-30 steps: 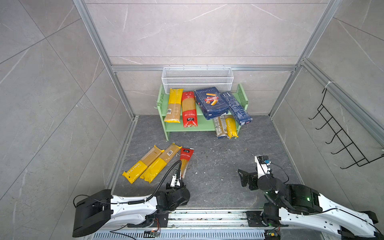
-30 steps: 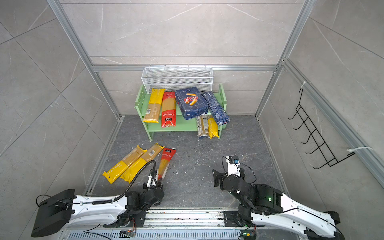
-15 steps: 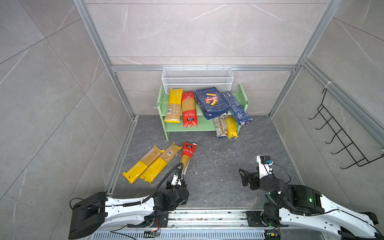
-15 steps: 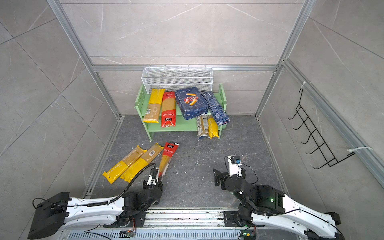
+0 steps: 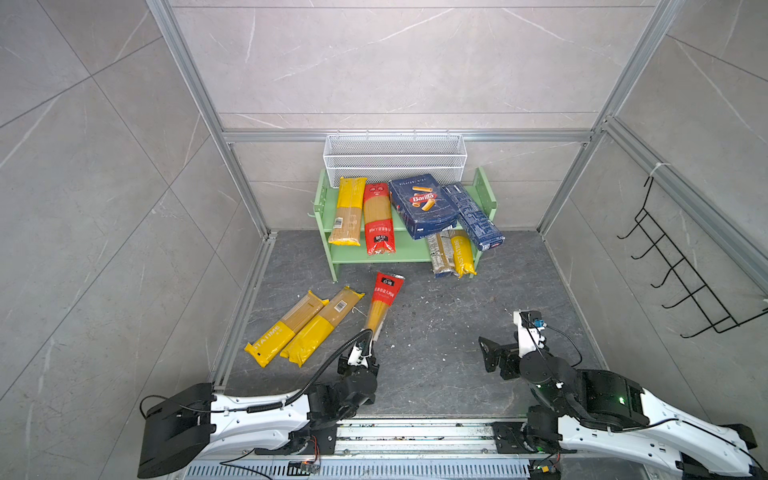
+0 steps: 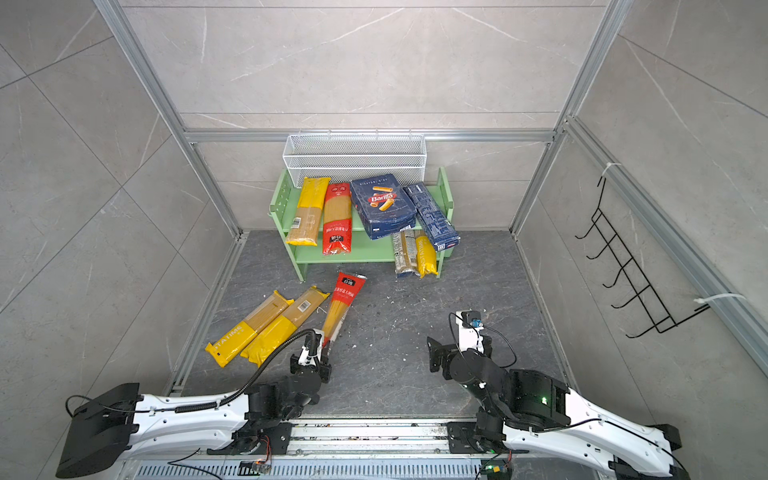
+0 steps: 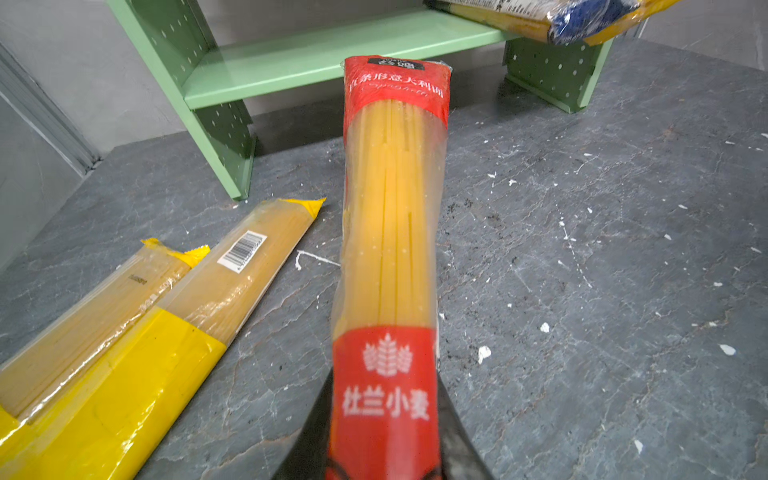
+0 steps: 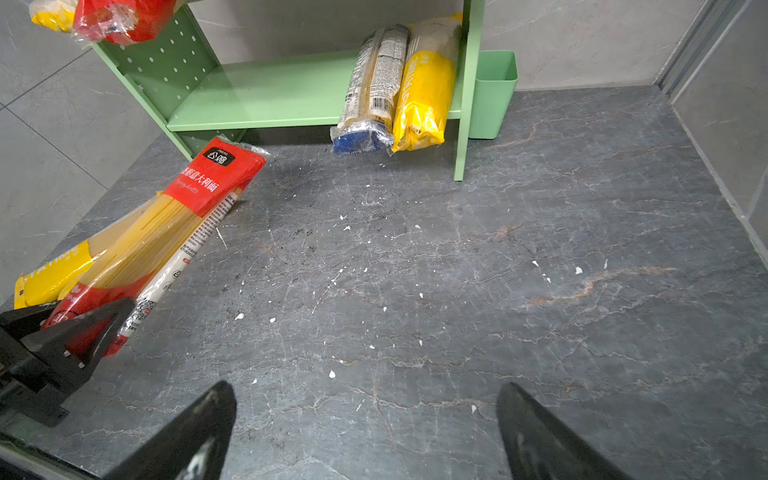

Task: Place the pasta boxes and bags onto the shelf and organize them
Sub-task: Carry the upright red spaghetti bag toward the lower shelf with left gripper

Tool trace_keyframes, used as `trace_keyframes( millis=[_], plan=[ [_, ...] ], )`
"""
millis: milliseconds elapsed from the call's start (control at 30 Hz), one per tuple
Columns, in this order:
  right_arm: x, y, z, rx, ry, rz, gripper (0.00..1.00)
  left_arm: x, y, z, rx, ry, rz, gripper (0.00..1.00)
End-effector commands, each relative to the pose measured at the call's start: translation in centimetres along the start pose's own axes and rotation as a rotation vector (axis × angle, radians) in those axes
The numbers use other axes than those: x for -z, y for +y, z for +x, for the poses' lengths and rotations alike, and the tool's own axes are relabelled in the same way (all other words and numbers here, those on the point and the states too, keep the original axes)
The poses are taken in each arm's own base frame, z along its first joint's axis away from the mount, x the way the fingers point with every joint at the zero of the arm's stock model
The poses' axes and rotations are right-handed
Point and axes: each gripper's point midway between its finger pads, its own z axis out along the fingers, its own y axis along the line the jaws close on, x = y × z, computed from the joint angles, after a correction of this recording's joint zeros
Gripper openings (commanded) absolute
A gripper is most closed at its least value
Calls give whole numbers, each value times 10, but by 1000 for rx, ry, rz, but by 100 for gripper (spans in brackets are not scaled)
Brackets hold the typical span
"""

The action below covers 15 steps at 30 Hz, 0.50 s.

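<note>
My left gripper [image 5: 371, 338] [image 7: 384, 376] is shut on the near end of a red-labelled spaghetti bag [image 5: 382, 303] [image 6: 343, 305] [image 7: 390, 232] [image 8: 174, 232]. The bag's far end points at the green shelf [image 5: 374, 255] [image 7: 316, 58], just short of its lower board. Two yellow bags [image 5: 286, 326] [image 5: 322, 328] lie on the floor left of it. The top board carries a yellow bag [image 5: 348, 212], a red bag [image 5: 378, 220] and both blue pasta boxes [image 5: 424, 208] [image 5: 473, 216]. Two more bags [image 5: 451, 253] rest on the lower board. My right gripper [image 5: 492, 353] [image 8: 365, 390] hangs open over bare floor.
A white wire basket [image 5: 395, 158] hangs behind the shelf, and a black hook rack [image 5: 681, 274] is on the right wall. A small green bin [image 8: 492, 95] stands beside the shelf's right panel. Aluminium posts frame the cell, with a rail [image 5: 415, 432] along the front.
My left gripper has carried the red bag forward toward the shelf, so its far end now lies nearer the lower board. The right arm has barely moved.
</note>
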Motion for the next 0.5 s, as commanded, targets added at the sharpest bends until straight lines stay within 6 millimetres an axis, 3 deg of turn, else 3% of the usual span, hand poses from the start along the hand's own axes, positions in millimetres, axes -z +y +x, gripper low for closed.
trace_keyframes(
  millis=[0, 467],
  plan=[
    [6, -4, -11, 7, -31, 12, 100, 1, -2, -88, 210, -222, -61, 0],
    [20, -22, -19, -8, -63, 25, 100, -65, -34, -142, 295, -281, -37, 0]
  ],
)
